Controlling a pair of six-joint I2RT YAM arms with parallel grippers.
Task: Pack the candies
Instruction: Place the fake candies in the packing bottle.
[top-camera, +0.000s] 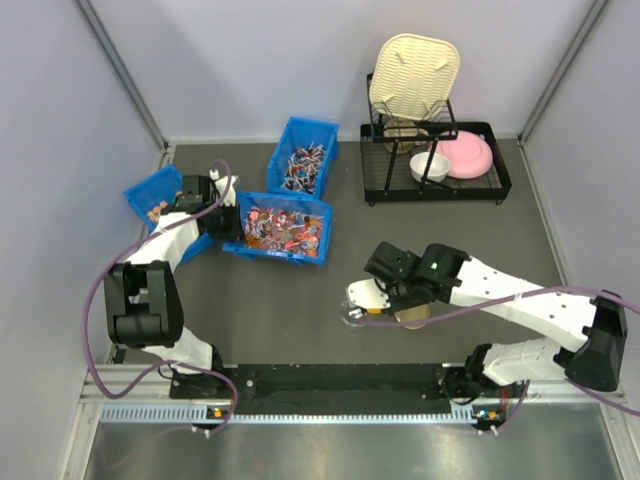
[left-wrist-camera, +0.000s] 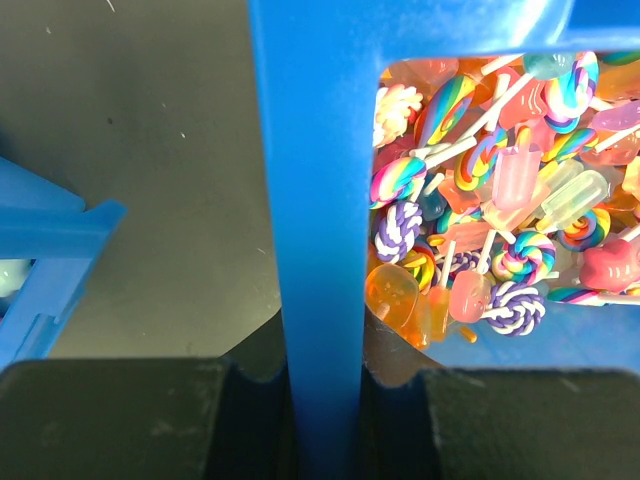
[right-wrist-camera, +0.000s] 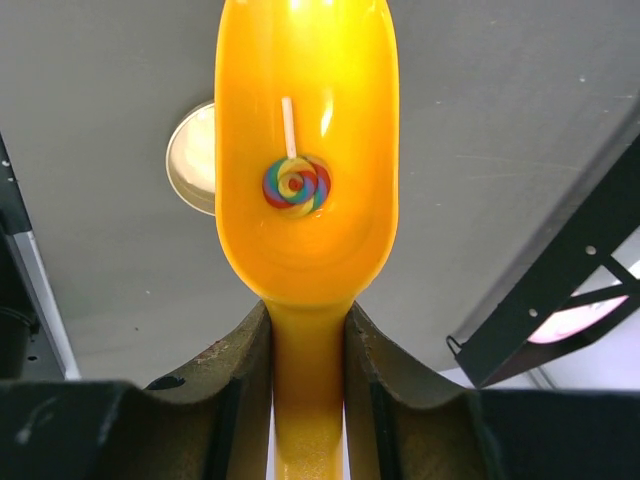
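Across the top view the grey counter (top-camera: 300, 330) carries everything. A black dish rack (top-camera: 388, 165) sits upper right, and three blue bins stand upper left of centre. The middle bin (top-camera: 272, 254) holds the candies (top-camera: 280, 225), a heap of mixed lollipops and sweets. The left wrist view shows the same heap (left-wrist-camera: 480, 200) at right of frame. The other two bins, top (top-camera: 310, 122) and far left (top-camera: 140, 192), are not the target. Left tool (left-wrist-camera: 320, 400) is clamped on the middle bin's side wall, the blue wall running straight up between the fingers, so it braces the bin. Right tool (right-wrist-camera: 308, 370) is clamped on the handle of the yellow scoop (right-wrist-camera: 305, 130), held out over bare counter at lower centre of the top view. One rainbow swirl lollipop (right-wrist-camera: 296, 185) lies in the scoop bowl. A pale round lid (right-wrist-camera: 192, 160) sits left of the scoop bowl, partly hidden under it. It also shows as a tan disc in the top view, beside a clear round container, and I can't tell whether that is open. Step in hand looks like carry and tip. Keep the scoop level, since the single candy slides easily. Shift the lip up in the wrist view until it is centred over the container mouth. Get low, then tilt slowly so the stick doesn't catch the rim. Left should hold the bin steady for the next scoop.
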